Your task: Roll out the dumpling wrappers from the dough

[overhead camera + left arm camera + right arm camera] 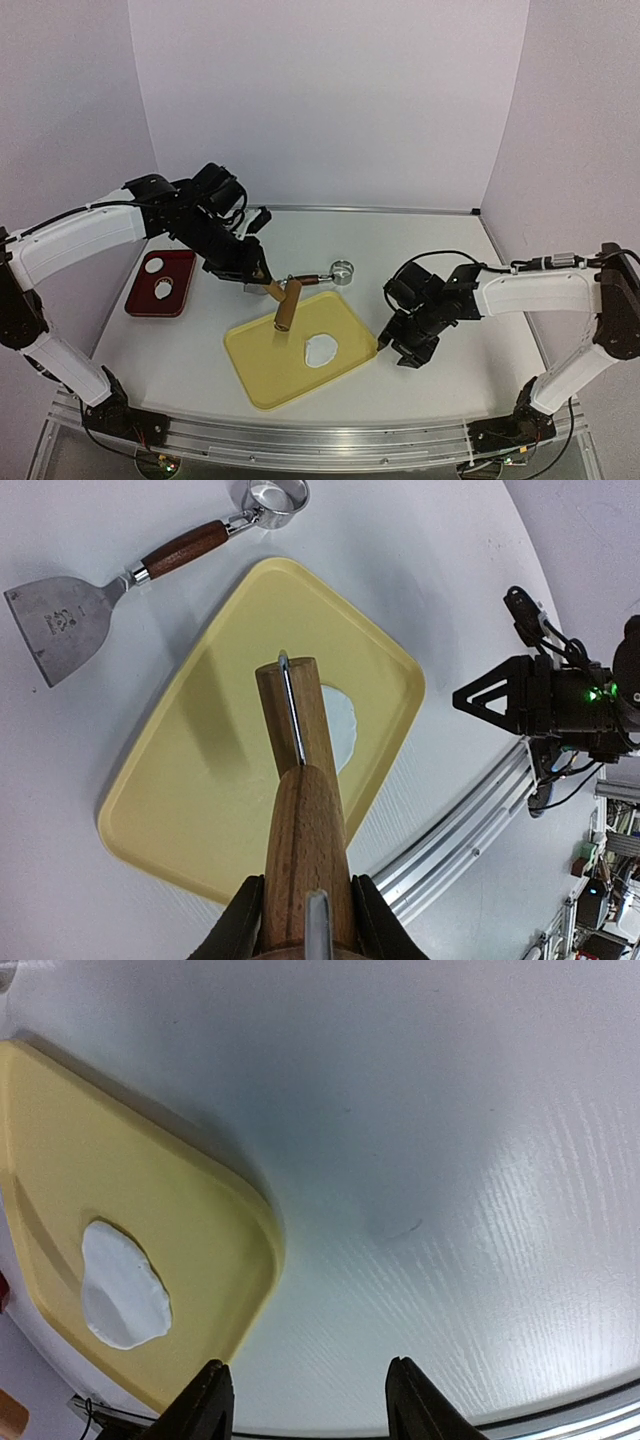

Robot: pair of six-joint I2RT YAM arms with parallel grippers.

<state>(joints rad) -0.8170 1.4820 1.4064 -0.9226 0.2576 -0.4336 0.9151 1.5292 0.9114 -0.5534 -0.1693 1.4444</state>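
Note:
A flattened, irregular white piece of dough (321, 350) lies on the yellow tray (262, 375), toward its right side. My left gripper (262, 280) is shut on the handle of a wooden rolling pin (287, 305), which slants down over the tray left of the dough. In the left wrist view the rolling pin (300, 810) covers part of the dough (346, 720). Two round dumpling wrappers (155, 265) (163, 289) rest in the red tray (140, 302). My right gripper (402, 350) is open and empty over bare table beside the yellow tray's right corner (235, 1250); the dough (122, 1288) shows to its left.
A metal ring cutter (343, 271) sits behind the yellow tray. A scraper with a steel blade (65, 625) and a wooden handle (185, 548) lies next to it. The table's front rail (470, 815) runs close to the tray. White walls enclose the back and sides.

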